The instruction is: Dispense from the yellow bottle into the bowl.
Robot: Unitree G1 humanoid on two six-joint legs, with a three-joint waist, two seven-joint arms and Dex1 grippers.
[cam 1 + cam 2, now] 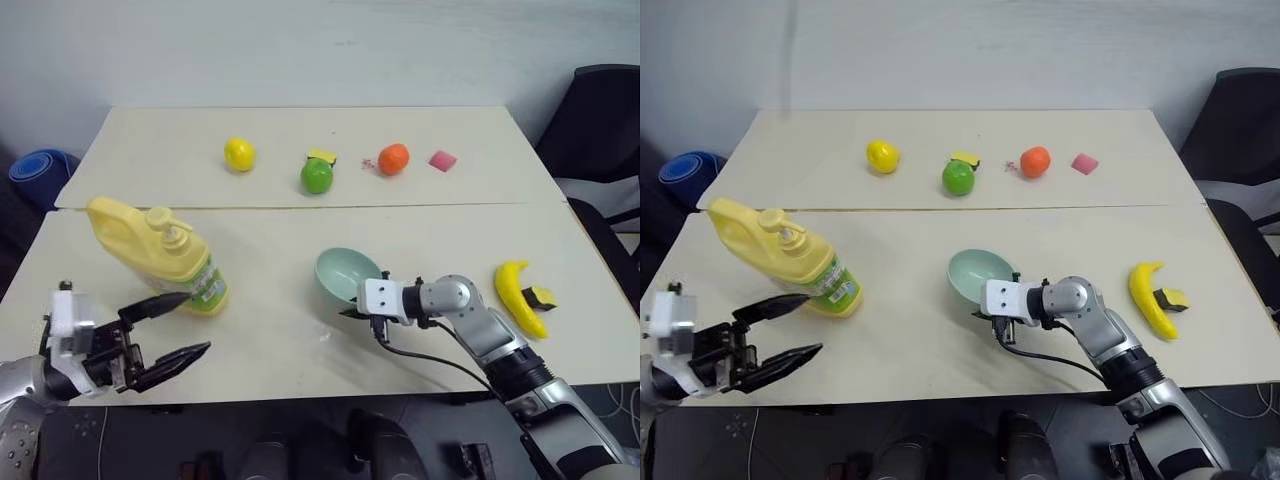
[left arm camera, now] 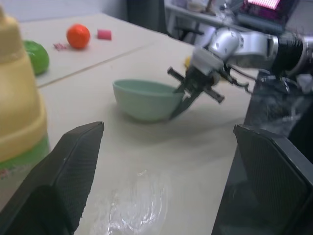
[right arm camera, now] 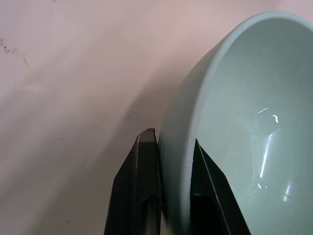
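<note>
Your left gripper [image 1: 172, 328] sits at the near left of the table [image 1: 280, 330], jaws spread wide, nothing between them, pointing roughly level toward the table's middle. The bottle [image 1: 160, 257] stands just beyond and slightly left of those fingertips; the upper finger tip lies close against the label end but no contact can be confirmed. Note the bottle is upright, not tilted: only in the eye views does its long axis seem to lean up toward the left, handle on the high left side, pump top in the middle, base down on the right by the label. Moving right, the bowl [image 1: 347, 275] sits near mid-table, well apart from the bottle, tipped with its mouth facing partly up and left. Your right gripper [image 2: 188, 93] is closed on the bowl's near-right rim: the right wrist view shows one finger outside the wall, one inside, pinching it. Past that arm a banana [image 1: 520, 297] lies on the right. On the back table, lemon [image 1: 239, 154], lime [image 1: 316, 176] and orange [image 1: 393, 159] sit in a row, clear of the work. Judgement: the bottle is the left arm's job, being much nearer it; the reach is short, forward and a little left, and the pump must end up over the bowl's mouth, so the gap between bottle and bowl is what counts.
</note>
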